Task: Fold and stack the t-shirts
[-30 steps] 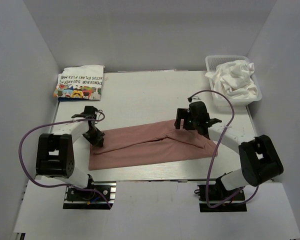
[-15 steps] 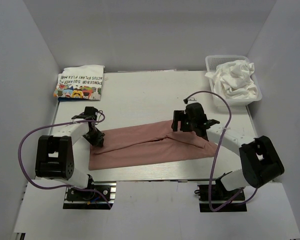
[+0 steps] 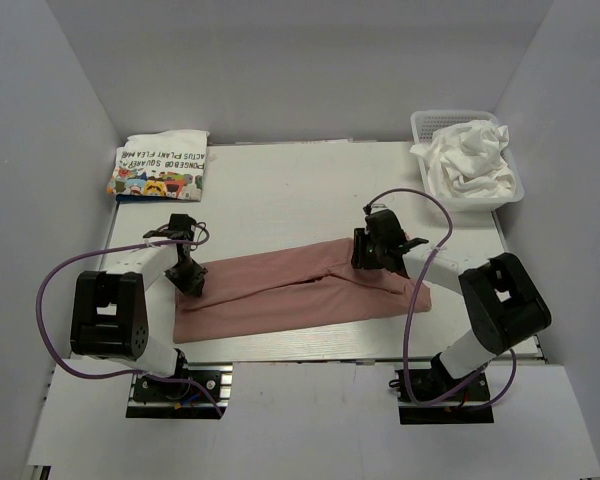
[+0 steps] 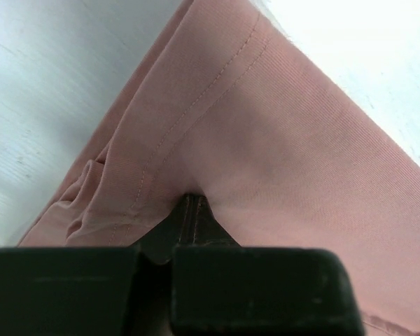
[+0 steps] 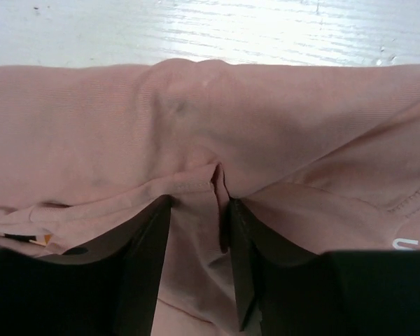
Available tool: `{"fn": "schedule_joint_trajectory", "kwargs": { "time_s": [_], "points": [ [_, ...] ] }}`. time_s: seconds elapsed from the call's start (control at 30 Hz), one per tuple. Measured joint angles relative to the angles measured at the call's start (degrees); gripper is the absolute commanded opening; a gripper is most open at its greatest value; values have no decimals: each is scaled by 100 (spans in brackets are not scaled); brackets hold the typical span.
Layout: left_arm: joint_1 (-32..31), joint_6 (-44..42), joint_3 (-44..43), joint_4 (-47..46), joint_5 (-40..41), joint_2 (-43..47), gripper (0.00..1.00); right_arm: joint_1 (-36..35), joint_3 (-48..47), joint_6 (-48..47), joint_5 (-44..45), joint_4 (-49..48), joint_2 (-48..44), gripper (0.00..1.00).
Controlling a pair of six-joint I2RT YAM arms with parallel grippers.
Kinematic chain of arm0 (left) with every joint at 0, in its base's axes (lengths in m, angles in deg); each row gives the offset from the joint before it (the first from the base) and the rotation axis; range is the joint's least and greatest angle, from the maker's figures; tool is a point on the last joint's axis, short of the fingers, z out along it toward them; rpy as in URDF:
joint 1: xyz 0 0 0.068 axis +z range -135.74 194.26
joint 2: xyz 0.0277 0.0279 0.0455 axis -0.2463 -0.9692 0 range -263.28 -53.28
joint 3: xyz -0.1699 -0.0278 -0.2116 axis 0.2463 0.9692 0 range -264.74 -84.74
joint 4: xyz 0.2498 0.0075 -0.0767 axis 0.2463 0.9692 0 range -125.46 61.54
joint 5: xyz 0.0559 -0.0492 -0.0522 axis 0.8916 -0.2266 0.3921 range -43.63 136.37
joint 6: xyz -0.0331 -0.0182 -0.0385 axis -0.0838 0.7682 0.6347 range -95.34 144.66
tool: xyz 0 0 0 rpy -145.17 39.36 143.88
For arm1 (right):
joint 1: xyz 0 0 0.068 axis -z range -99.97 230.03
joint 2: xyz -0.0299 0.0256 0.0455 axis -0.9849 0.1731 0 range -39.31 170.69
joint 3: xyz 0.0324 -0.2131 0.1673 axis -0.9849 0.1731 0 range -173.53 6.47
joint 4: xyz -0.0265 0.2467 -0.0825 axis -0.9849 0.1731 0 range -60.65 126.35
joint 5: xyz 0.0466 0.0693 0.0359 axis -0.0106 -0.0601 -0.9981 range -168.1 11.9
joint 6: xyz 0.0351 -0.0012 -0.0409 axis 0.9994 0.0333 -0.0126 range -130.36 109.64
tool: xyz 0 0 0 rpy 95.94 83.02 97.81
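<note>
The dusty pink t-shirt (image 3: 300,295) lies folded into a long band across the near part of the table (image 3: 280,190). My left gripper (image 3: 190,278) is at the band's left end, shut on a hemmed fold of the pink cloth (image 4: 301,140); its fingertips (image 4: 189,203) are buried in it. My right gripper (image 3: 370,255) is down on the band's upper right part, its jaws narrow with a pinched ridge of pink cloth (image 5: 266,119) between the fingers (image 5: 154,231). The white cartoon t-shirt (image 3: 160,165) lies folded at the far left.
A white mesh basket (image 3: 420,122) at the far right corner holds crumpled white t-shirts (image 3: 470,155). White walls enclose the table on the left, back and right. Purple cables loop from both arms.
My right gripper has moved left and down onto the pink shirt and its jaws have narrowed on the cloth. My left gripper has stayed at the left end.
</note>
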Motion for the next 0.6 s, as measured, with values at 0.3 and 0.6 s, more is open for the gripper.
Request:
{"fn": "schedule_joint_trajectory", "kwargs": {
  "time_s": [0.3,0.6],
  "points": [
    [7,0,0,39,59,2,0,-4,216,157,-118,26,-546,70],
    [7,0,0,46,66,7,0,-94,221,76,-129,57,-608,70]
  ]
}}
